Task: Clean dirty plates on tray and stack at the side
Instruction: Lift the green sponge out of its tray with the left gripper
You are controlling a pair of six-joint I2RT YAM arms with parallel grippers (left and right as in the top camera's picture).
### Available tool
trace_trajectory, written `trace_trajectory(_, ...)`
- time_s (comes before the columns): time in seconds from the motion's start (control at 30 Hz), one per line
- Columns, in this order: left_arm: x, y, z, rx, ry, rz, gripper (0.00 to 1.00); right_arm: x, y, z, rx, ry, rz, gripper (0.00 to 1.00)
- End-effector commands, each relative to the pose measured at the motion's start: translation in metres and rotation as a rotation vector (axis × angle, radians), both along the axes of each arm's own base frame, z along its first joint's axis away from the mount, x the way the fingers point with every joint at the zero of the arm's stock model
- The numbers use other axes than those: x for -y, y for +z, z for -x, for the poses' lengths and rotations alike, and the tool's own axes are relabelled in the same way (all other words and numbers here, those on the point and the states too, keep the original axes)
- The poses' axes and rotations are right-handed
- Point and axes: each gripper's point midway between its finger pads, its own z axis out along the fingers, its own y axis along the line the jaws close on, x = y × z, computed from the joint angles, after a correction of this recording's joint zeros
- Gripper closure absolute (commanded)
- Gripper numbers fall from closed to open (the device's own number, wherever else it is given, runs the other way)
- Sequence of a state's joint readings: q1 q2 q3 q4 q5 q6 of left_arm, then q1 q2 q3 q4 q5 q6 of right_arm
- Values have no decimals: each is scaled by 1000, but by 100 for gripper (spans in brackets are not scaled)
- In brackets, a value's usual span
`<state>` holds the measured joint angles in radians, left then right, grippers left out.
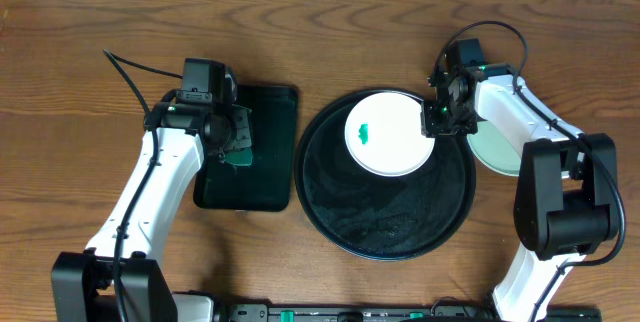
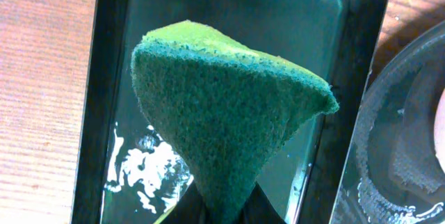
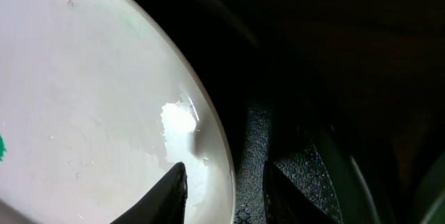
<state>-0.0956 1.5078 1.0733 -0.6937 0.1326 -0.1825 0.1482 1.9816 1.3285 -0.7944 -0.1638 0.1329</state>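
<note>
The step in hand was the handling of the white plate [image 1: 390,134], which lay flat in the upper part of the round black tray [image 1: 392,234], slightly right of the frame's centre, with a green smear [image 1: 364,132] left of its middle. The right gripper [image 1: 443,117] stood at the plate's right edge. In the right wrist view its jaws were partly apart and straddled the rim, one finger over the white surface and the other over the tray floor, with no firm clamp visible. The left gripper [image 1: 233,145] was closed on a green sponge [image 2: 222,106], pinched at its lower end and held above the dark green rectangular tray [image 1: 265,177] at centre left. One mint-green plate [image 1: 497,150] lay on the table just right of the black tray, partly under the right arm. Judged from this layout, the white plate was not yet cleaned. The next move would call for steadying that plate at its rim and carrying the sponge rightward across the tray rim onto the smear.
</note>
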Motion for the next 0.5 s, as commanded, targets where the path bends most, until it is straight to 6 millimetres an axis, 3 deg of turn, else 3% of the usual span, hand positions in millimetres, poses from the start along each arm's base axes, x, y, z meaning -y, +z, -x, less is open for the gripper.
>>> trace_trajectory(0.0, 2, 3, -2, 24, -9, 6, 93, -3, -1, 1, -2, 6, -5, 67)
trace_trajectory(0.33, 2, 4, -4, 30, -9, 6, 93, -3, 0, 0, 2, 5, -6, 68)
trace_trajectory(0.47, 2, 3, -4, 29, -9, 6, 92, -3, 0, -1, 5, 5, -7, 77)
